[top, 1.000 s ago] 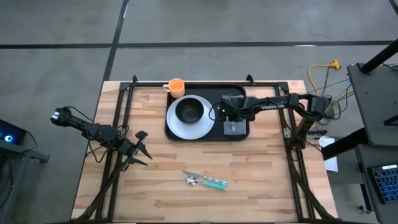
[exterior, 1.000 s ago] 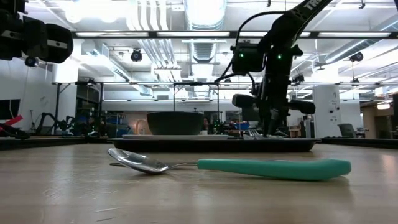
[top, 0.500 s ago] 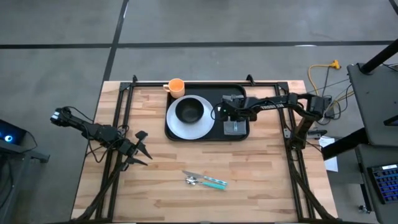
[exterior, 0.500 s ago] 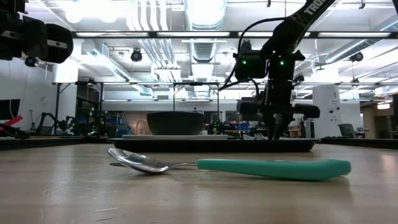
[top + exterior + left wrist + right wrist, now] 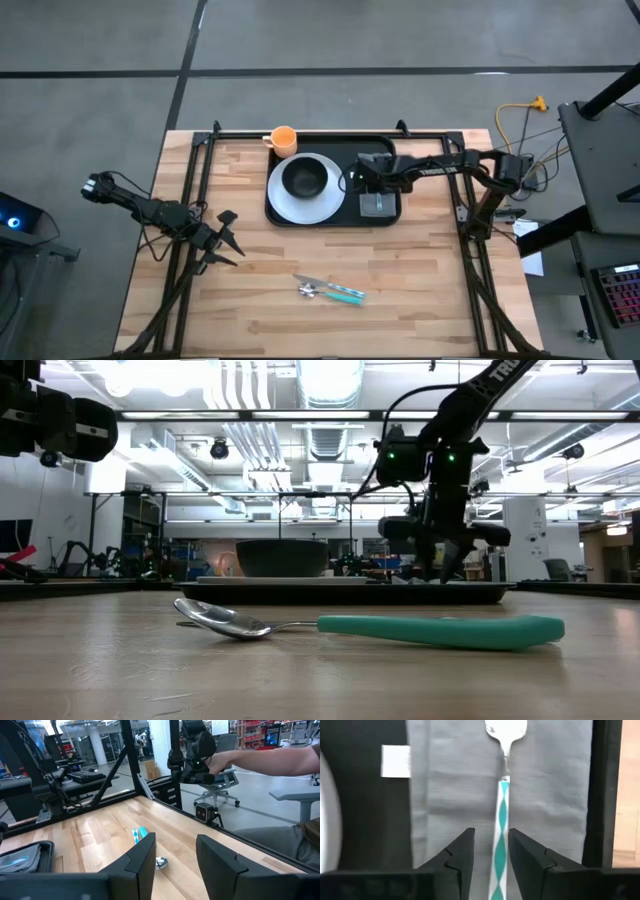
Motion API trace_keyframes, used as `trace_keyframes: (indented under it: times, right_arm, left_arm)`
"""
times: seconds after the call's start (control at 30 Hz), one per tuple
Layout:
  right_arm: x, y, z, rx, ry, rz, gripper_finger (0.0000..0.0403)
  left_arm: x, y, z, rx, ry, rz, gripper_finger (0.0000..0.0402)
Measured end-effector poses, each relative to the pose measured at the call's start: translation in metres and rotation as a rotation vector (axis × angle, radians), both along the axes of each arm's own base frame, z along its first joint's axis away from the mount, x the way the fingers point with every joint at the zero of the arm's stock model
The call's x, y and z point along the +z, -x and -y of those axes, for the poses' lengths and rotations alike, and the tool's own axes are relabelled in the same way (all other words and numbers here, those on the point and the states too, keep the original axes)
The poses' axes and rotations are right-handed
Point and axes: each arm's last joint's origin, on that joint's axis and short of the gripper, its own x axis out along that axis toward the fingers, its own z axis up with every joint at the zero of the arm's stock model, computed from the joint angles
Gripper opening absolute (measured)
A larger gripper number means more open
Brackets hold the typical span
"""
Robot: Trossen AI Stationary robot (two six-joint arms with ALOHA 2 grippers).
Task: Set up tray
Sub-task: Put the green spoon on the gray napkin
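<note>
Nearest me, a teal-handled spoon (image 5: pixel 400 627) lies on the worktop (image 5: pixel 420 280); my left gripper (image 5: pixel 222 243) waits raised off to the left, fingers apart. Farther back, my right gripper (image 5: pixel 366 183) hovers over the tray (image 5: pixel 335 141), narrowly parted around a utensil (image 5: pixel 502 810) on a grey napkin (image 5: pixel 545 795)

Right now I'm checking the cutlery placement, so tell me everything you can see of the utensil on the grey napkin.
The utensil has a silver metal head and a teal-and-white patterned handle. It lies flat and lengthwise on the grey napkin, inside the black tray beside the white plate. The right gripper has its fingers open on either side of the handle.
</note>
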Motion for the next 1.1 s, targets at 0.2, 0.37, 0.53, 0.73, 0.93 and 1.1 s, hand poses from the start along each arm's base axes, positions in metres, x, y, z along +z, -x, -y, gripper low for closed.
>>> trace_keyframes:
  times: [0.2, 0.37, 0.53, 0.73, 0.93, 1.1]
  right_arm:
    - [0.013, -0.010, 0.003, 0.066, 0.023, 0.023, 0.0118]
    - [0.030, -0.022, 0.004, 0.199, 0.032, 0.053, 0.0115]
    - [0.046, -0.038, -0.010, 0.421, 0.029, 0.090, 0.0108]
    - [0.062, -0.055, -0.041, 0.739, -0.053, 0.176, 0.0101]
    - [0.077, -0.068, -0.074, 0.903, -0.043, 0.224, 0.0101]
    - [0.086, -0.073, -0.115, 1.018, -0.041, 0.252, 0.0101]
  left_arm:
    - [0.000, 0.000, 0.000, 0.000, 0.000, 0.000, 0.0122]
    - [0.000, 0.000, 0.000, 0.000, 0.000, 0.000, 0.0122]
    - [0.000, 0.000, 0.000, 0.000, 0.000, 0.000, 0.0122]
    - [0.000, 0.000, 0.000, 0.000, 0.000, 0.000, 0.0122]
    - [0.000, 0.000, 0.000, 0.000, 0.000, 0.000, 0.0122]
    - [0.000, 0.000, 0.000, 0.000, 0.000, 0.000, 0.0122]
